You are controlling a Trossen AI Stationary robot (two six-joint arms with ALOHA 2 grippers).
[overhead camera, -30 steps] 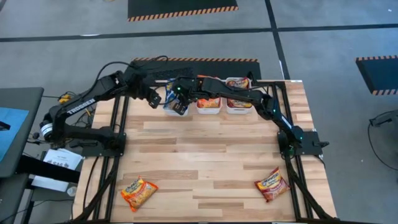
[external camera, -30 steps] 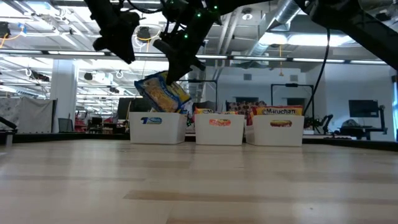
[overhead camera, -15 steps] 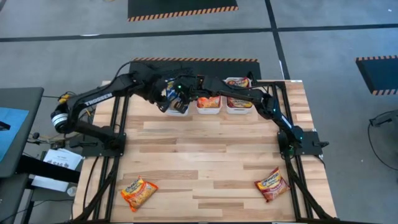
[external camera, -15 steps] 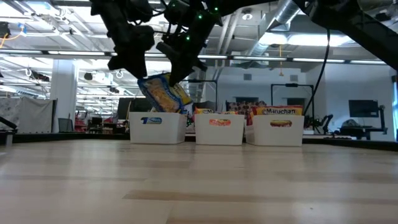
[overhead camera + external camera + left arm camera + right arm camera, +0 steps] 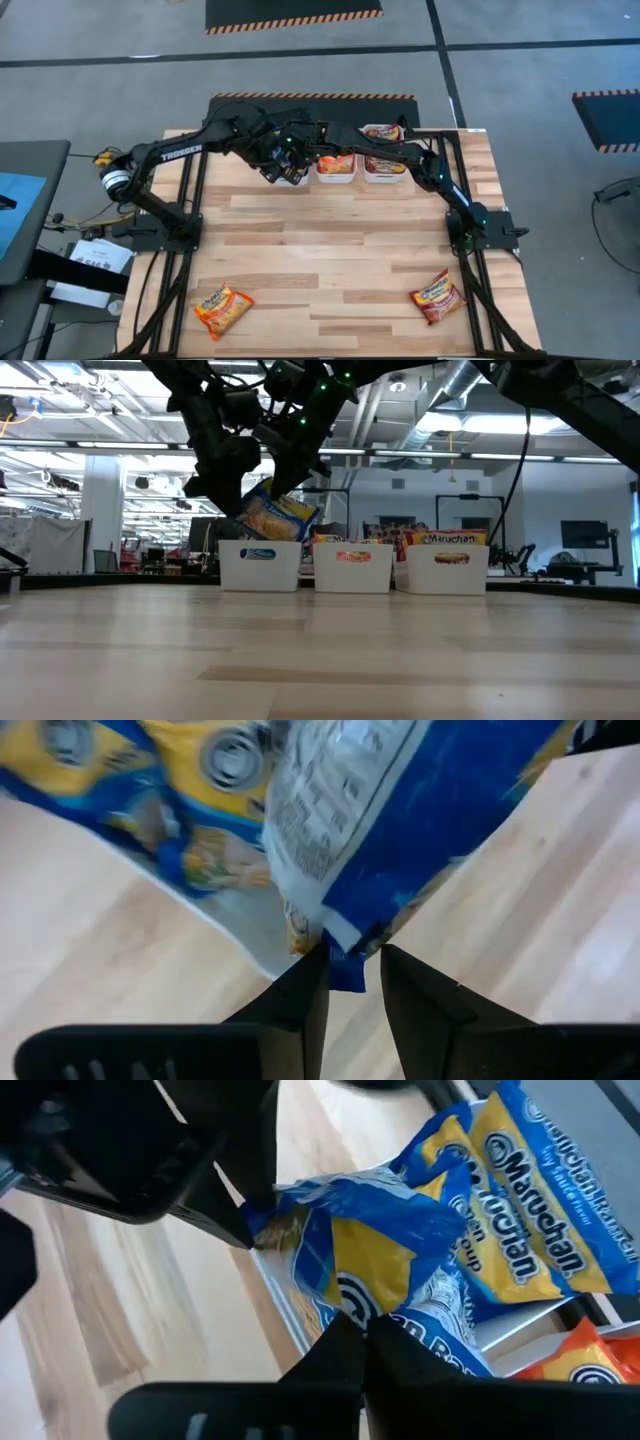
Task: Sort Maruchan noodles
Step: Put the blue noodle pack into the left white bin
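Holding 1 blue packet [image 5: 275, 513] – right hand [image 5: 345, 960] [image 5: 360, 1330].

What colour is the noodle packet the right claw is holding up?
The noodle packet is blue with a yellow label. The right wrist view shows it best.

Light wooden plank table [image 5: 330, 245], seen from above. Along the far edge, three white trays [image 5: 361, 170] side by side, touching or nearly so, holding noodle packets. On the near part, two loose packets well apart: an orange-red packet [image 5: 222, 309] near the left corner, a dark red packet [image 5: 438, 295] near the right corner.
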